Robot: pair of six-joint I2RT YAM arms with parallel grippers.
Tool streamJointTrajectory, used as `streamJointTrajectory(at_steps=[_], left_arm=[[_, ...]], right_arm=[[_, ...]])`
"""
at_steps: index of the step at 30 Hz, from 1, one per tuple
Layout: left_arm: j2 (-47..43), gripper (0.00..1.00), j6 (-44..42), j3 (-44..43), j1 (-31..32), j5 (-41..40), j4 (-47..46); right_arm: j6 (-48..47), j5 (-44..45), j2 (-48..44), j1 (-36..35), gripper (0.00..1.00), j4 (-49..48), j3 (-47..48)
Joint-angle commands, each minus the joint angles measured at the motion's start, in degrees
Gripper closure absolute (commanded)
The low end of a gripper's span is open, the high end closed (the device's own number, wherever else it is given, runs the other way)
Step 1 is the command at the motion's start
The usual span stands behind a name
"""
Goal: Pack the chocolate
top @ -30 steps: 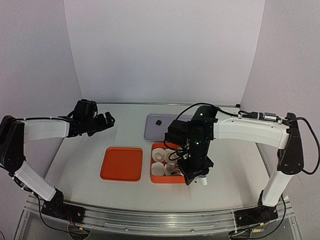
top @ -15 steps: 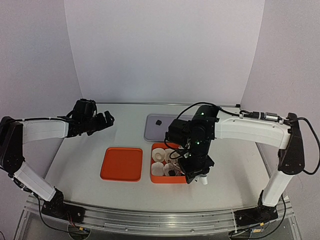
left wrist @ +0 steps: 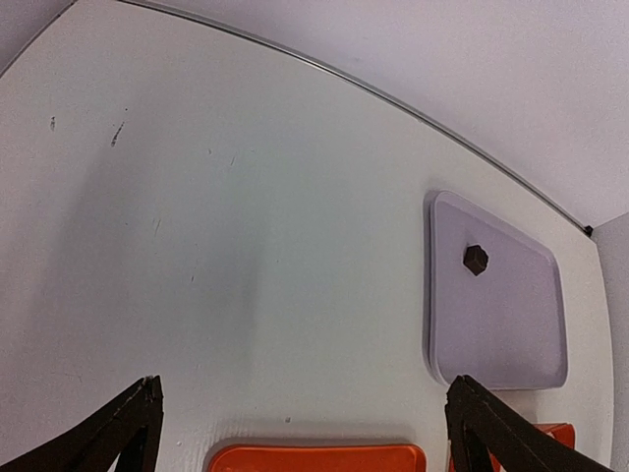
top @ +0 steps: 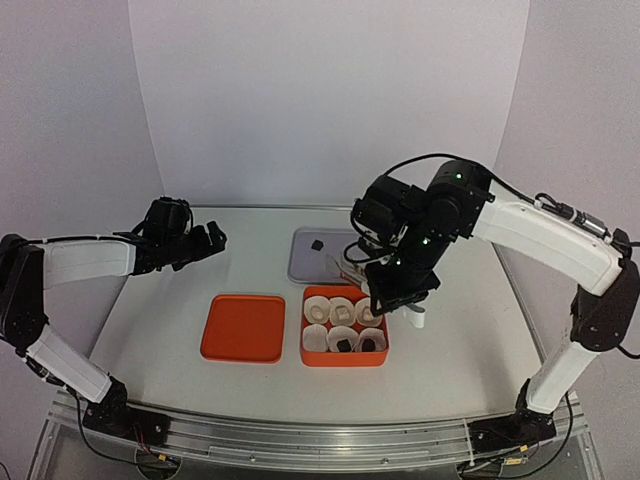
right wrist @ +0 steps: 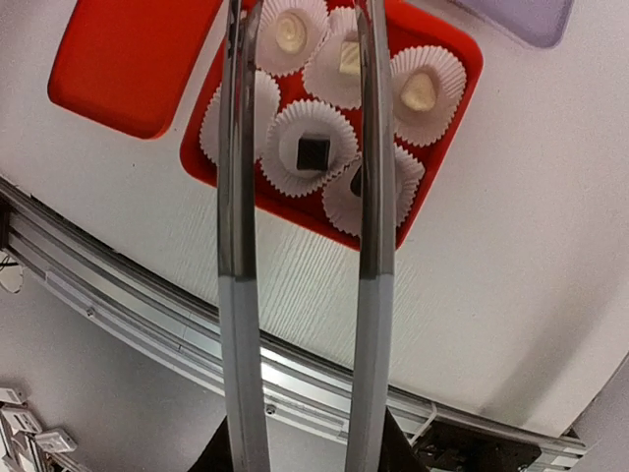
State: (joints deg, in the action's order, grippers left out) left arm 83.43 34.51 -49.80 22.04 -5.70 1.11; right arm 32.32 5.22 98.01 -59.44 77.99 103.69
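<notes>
An orange box point(top: 312, 352) holds white paper cups with several chocolates in them: dark ones point(top: 341, 346) in the near row, cream ones point(top: 341, 313) in the far row. In the right wrist view a dark square point(right wrist: 314, 152) and cream pieces point(right wrist: 419, 91) show in their cups. One more dark chocolate point(top: 316, 244) lies on the lavender tray point(top: 305, 265). My right gripper point(top: 398, 292) hovers over the box's far right, shut on long metal tongs point(right wrist: 239, 197); nothing shows between their arms, and their tips show over the lavender tray's near edge. My left gripper point(top: 205, 240) hangs open at far left.
An orange lid point(top: 243, 327) lies flat left of the box. In the left wrist view the lavender tray point(left wrist: 501, 324), its dark chocolate point(left wrist: 476, 260) and the lid's edge point(left wrist: 314, 457) show beyond my left gripper point(left wrist: 305, 413). A metal rail point(right wrist: 295, 369) runs along the table's near edge.
My right arm has risen and swung back from the box's near right corner, uncovering the cups there. The left arm has not moved.
</notes>
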Motion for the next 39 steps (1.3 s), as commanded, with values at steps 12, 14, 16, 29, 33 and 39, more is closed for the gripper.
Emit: streamJointTrajectory(at_steps=[12,14,16,29,33,39], left_arm=[[-2.29,0.00,2.57,-3.55,-0.40,-0.33,5.64],[-2.09,0.00,2.56,-3.63,-0.40,-0.36,5.66],[-1.78,0.00,2.49,-3.84,-0.38,-0.36,5.70],[-1.19,0.00,2.58,-3.87,-0.42,-0.10,5.68],[-1.50,0.00,2.55,-3.81,-0.39,-0.17,5.95],[-2.24,0.00,2.49,-3.62,-0.40,-0.29,6.10]], right_arm=[[-27.16,3.62,39.19,18.39,0.70,-0.25,42.67],[-30.12,2.57,40.49,19.56,0.69,-3.42,41.26],[-32.32,-0.53,41.51,20.52,0.68,-5.91,40.03],[-37.17,-0.05,45.46,22.32,0.62,-9.53,40.14],[-37.17,-0.73,47.09,22.82,0.62,-9.78,41.10],[-37.25,-1.35,49.01,23.58,0.61,-10.33,42.26]])
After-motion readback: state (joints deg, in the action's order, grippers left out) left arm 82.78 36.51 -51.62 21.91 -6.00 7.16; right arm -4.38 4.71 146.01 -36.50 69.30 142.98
